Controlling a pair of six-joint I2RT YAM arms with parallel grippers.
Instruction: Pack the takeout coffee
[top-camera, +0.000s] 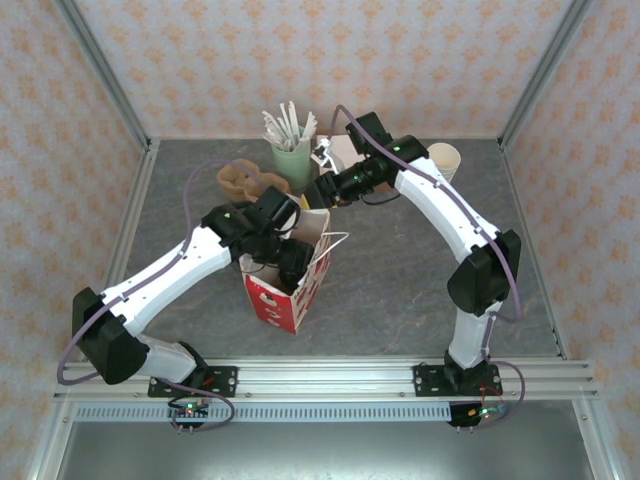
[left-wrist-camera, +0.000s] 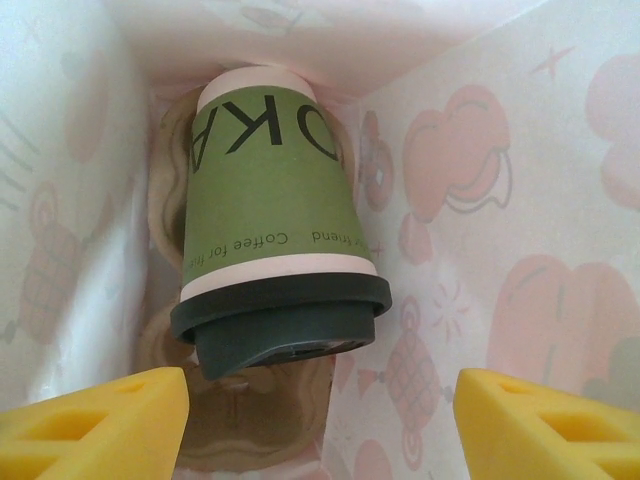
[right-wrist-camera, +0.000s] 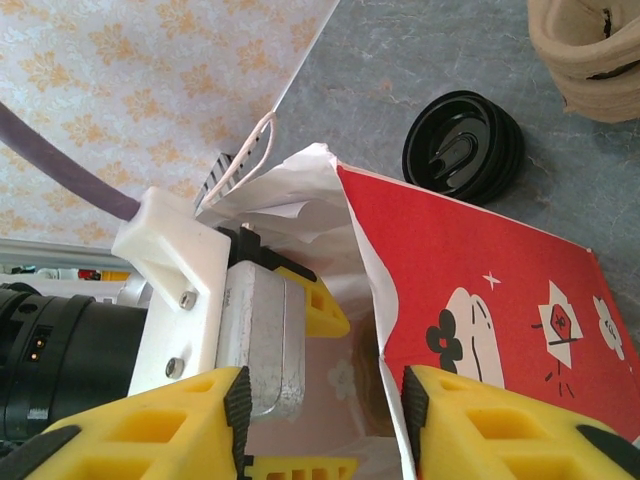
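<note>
Since the red-and-white bag (top-camera: 288, 298) is tall and floppy, we judge the step calls for holding its mouth wide while the left gripper (left-wrist-camera: 322, 405) lifts straight out, clear of the paper walls. Its jaws stand spread, touching nothing. The right gripper (right-wrist-camera: 325, 400) straddles the bag's rim, jaws apart, not visibly pinching. The takeout coffee (left-wrist-camera: 270, 200) sits deep inside on a cardboard carrier (left-wrist-camera: 250, 445), lying on its side.

- The takeout coffee (left-wrist-camera: 270, 200): matt paper wall, smooth dull plastic lid.
- The bag (right-wrist-camera: 480, 290): thin, smooth printed paper, creased at the rim.
- My left end effector (left-wrist-camera: 320, 425): matt yellow plastic fingers (left-wrist-camera: 100, 420).
- The surface (top-camera: 400, 270): matt, stone-like mottling.
- The loose lid (right-wrist-camera: 463, 143): slightly glossy black plastic.
</note>
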